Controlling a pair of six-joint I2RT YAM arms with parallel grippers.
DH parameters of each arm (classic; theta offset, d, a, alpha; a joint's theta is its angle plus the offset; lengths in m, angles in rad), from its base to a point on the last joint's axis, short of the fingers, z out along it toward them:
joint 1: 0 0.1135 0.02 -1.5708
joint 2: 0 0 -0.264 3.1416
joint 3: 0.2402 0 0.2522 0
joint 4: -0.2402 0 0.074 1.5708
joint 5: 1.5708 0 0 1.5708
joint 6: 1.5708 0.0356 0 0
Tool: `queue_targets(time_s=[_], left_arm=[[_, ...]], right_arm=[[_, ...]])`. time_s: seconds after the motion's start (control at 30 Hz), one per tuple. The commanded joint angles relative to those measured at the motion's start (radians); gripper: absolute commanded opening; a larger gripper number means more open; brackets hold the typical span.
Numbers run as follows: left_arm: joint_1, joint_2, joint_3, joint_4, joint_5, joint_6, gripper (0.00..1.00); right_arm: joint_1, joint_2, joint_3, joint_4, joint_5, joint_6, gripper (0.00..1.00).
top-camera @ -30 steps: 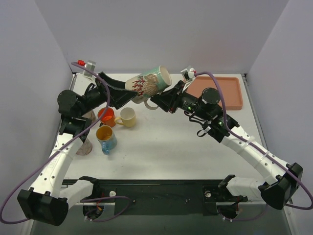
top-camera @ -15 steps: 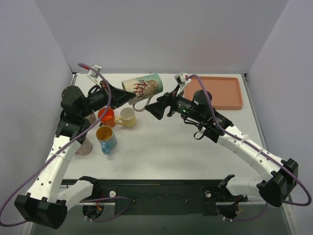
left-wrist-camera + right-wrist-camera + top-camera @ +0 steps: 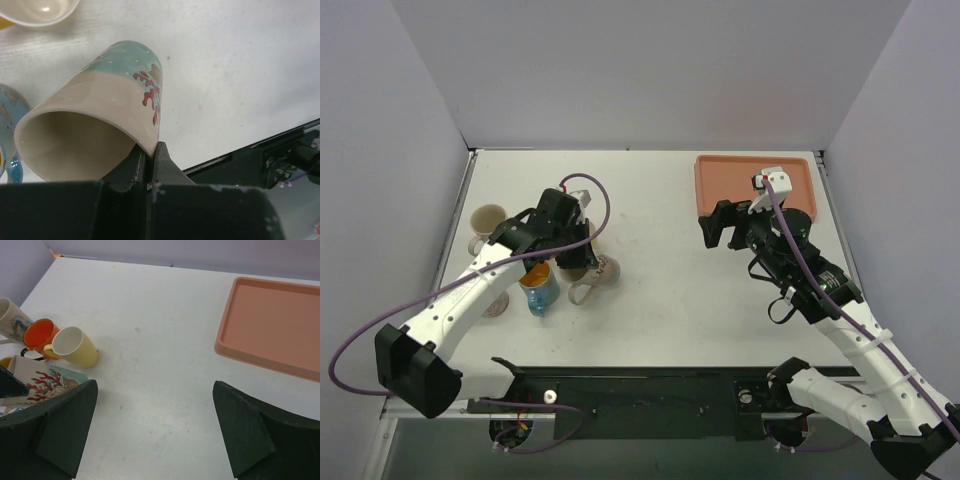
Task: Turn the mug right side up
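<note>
The mug is beige and teal with a red coral pattern. It hangs tilted, its open mouth toward the left wrist camera and its base end low over the table. My left gripper is shut on the rim wall, one finger inside and one outside. From above, the mug shows under the left gripper, with its handle pointing to the near side. My right gripper stands open and empty beside the tray, well apart from the mug.
Beside the held mug stand an orange mug, a yellow mug, a blue mug and a cream mug. A pink tray sits at the back right. The black base rail runs along the near edge.
The right gripper let go of the mug, opened and drew back toward the tray. The left gripper closed on the rim and lowered the mug from high over the table to beside the other mugs.
</note>
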Motion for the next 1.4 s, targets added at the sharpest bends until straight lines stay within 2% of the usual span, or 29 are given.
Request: queue_targets(time_s=[0.0,0.23,0.5,0.63,0.8,1.07,1.2,1.37], left_arm=[[-0.048,0.087,0.142,-0.109,-0.126,-0.009,0.0],[-0.204,0.196,0.163,-0.106,-0.299,0.028,0.0],[-0.221,0.281,0.217,-0.12,-0.448,0.097,0.0],[-0.235,0.289,0.214,-0.135,-0.45,0.146,0.0],[-0.247,0.301,0.154,-0.149,-0.346,0.147,0.0],[-0.246,0.347,0.177,-0.141,-0.367,0.195,0.27],[-0.244,0.323,0.218,-0.128,-0.364,0.208,0.48],[-0.247,0.252,0.232,-0.118,-0.35,0.24,0.52]], right_arm=[[0.002,0.0,0.026,-0.085,0.074,-0.046,0.93],[0.001,-0.056,-0.034,-0.113,0.093,-0.018,0.93],[-0.001,-0.152,-0.128,-0.1,0.143,-0.014,0.93],[-0.001,-0.172,-0.148,-0.105,0.157,-0.026,0.93],[-0.001,-0.166,-0.149,-0.103,0.154,-0.038,0.93],[-0.001,-0.171,-0.154,-0.108,0.153,-0.038,0.94],[-0.001,-0.172,-0.151,-0.108,0.156,-0.038,0.93],[-0.001,-0.162,-0.151,-0.111,0.163,-0.06,0.94]])
